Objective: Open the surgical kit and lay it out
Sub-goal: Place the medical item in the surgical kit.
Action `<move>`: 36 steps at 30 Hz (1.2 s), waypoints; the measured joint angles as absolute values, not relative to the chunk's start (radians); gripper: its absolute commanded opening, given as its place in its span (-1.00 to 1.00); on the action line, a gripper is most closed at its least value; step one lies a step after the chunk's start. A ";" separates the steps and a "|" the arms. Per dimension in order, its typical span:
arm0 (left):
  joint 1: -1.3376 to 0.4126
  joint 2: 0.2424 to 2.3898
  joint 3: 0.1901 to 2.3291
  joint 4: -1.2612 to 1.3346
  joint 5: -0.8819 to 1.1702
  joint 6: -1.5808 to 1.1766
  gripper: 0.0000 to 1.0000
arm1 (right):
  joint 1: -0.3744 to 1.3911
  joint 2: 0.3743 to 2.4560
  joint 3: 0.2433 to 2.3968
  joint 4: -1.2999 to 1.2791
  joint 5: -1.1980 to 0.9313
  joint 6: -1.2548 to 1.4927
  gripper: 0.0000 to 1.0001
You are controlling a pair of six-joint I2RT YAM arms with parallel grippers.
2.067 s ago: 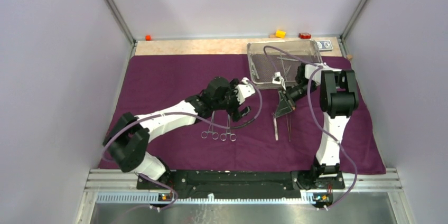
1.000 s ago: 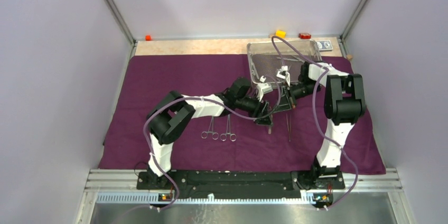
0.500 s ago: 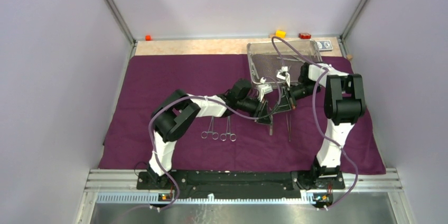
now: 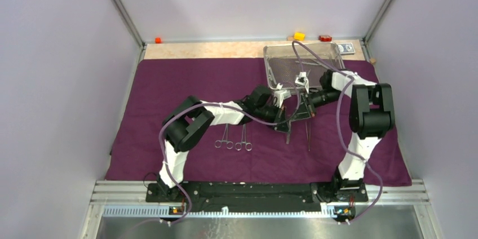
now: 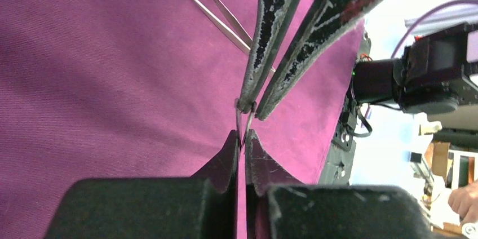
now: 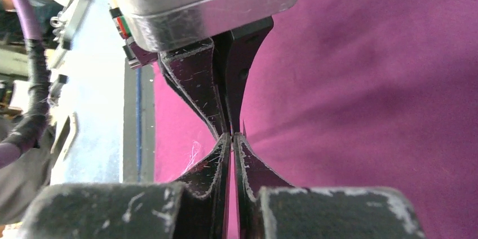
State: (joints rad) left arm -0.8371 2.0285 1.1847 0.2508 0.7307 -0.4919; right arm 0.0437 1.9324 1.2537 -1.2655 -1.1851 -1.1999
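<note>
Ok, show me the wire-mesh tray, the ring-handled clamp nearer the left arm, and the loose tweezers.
wire-mesh tray (image 4: 280,63), top view, bare mesh floor.
ring-handled clamp nearer the left arm (image 4: 225,133), top view, its shank.
tweezers (image 5: 214,19), left wrist view, one blade.

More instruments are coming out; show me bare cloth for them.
Widest: cloth left of the left arm. Also the strip nearer than the clamps. Crowded: near side of the tray by the tweezers, where left hand and right hand pinch one instrument.

Top camera is looking down from behind the arms (image 4: 222,112); wrist cameras are facing each other closely along their fingers (image 5: 228,154), sharing fingertips (image 6: 217,126) and cloth (image 4: 169,87)
</note>
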 measured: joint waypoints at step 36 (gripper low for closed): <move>-1.088 2.151 1.785 -0.579 -0.015 -0.766 -0.66 | -0.194 1.387 0.953 -0.501 -0.727 -0.252 -0.16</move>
State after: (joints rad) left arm -1.0878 2.1506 1.7855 -0.5789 -0.0147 -0.7658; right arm -0.1936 1.3872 0.9535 -0.5011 -0.7269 -0.2520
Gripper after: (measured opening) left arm 0.190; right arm 0.422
